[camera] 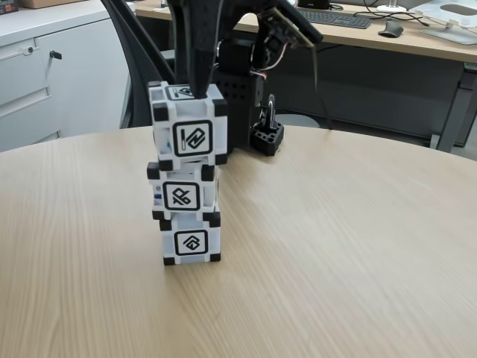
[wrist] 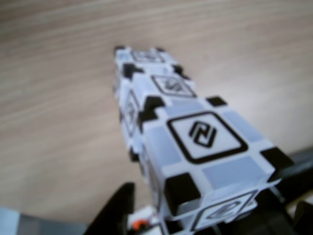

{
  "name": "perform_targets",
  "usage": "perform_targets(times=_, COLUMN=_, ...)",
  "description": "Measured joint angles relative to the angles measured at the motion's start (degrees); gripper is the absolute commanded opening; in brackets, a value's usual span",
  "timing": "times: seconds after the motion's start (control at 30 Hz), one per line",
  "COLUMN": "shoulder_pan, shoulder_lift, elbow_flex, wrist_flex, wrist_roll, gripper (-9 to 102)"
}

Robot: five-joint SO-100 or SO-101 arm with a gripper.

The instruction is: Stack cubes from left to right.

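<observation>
Three white-grey cubes with black corners stand in one stack on the wooden table. The bottom cube carries the middle cube, and the top cube rests on that, shifted slightly right. In the wrist view I look down along the stack, with the top cube close up and the lower ones behind it. My gripper comes down onto the back of the top cube. Its black fingers flank the cube's near end, and a narrow gap shows beside the left one. The gripper looks open.
The arm's black base stands just behind the stack, with a small black holder beside it. Past the table are an office chair, a grey cabinet and a desk with a keyboard. Bare wood stretches right of the stack.
</observation>
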Motion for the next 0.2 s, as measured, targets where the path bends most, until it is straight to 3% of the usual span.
perform_targets(times=0.2, shoulder_pan=0.0, shoulder_lift=0.0, elbow_flex=0.0, wrist_flex=0.0, wrist_roll=0.2, gripper=36)
